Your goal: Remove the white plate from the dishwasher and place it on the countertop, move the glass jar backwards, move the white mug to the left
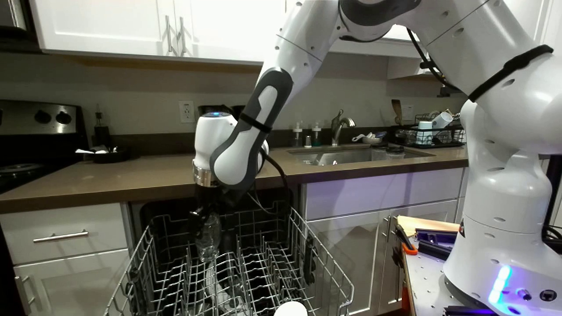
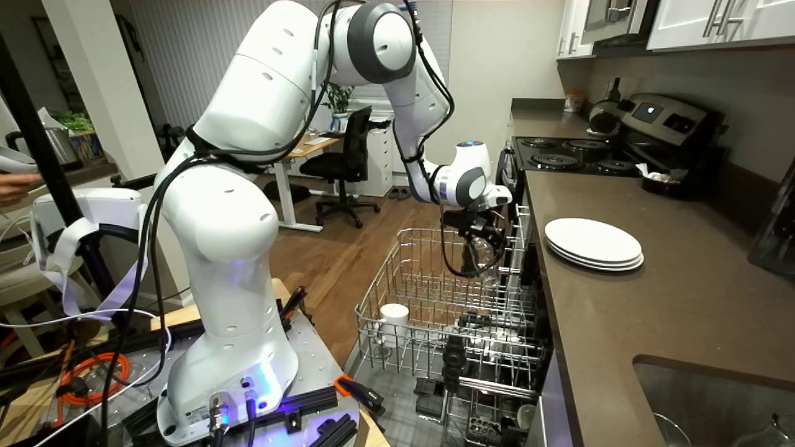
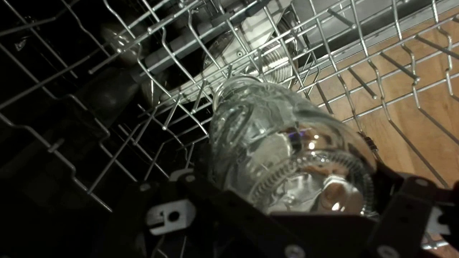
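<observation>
In the wrist view the clear glass jar (image 3: 272, 132) is upside down, its ribbed base towards the camera and its mouth over the rack wires. My gripper (image 3: 292, 165) has a finger pressed to each side of it, shut on the jar. In both exterior views the jar (image 1: 208, 239) hangs below the gripper (image 2: 479, 234) inside the dishwasher's pulled-out wire rack (image 2: 431, 231); whether it touches the wires I cannot tell. The white mug (image 2: 394, 318) stands in a corner of that rack. A white plate (image 2: 593, 239) tops a small stack on the countertop (image 2: 683, 310).
Upright tines and tall side rails surround the gripper. The countertop edge (image 1: 149, 192) runs just behind the arm. Further along are a stove (image 2: 568, 149), a sink (image 1: 347, 157) and a dish drainer (image 1: 432, 136). Tools lie beside the robot base.
</observation>
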You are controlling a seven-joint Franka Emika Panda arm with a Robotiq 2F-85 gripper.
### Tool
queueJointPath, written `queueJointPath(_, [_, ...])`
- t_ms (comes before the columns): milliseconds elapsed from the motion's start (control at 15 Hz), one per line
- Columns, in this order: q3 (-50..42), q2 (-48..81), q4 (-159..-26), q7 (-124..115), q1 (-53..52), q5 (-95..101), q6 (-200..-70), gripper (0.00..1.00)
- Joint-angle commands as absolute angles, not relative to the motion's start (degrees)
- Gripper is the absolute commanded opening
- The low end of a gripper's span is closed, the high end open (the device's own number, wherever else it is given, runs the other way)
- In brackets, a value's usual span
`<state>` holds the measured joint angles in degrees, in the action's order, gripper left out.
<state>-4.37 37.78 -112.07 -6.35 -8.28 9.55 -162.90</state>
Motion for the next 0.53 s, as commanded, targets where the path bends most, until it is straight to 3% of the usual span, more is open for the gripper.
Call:
queueJointPath(0, [-4.3,38.5,-112.2,-6.1,-7.3,7.9,-165.6,0.67])
queueJointPath(467, [-3.7,40.3,-111.9,-5.3,-5.7,6.7,-167.3,0.67])
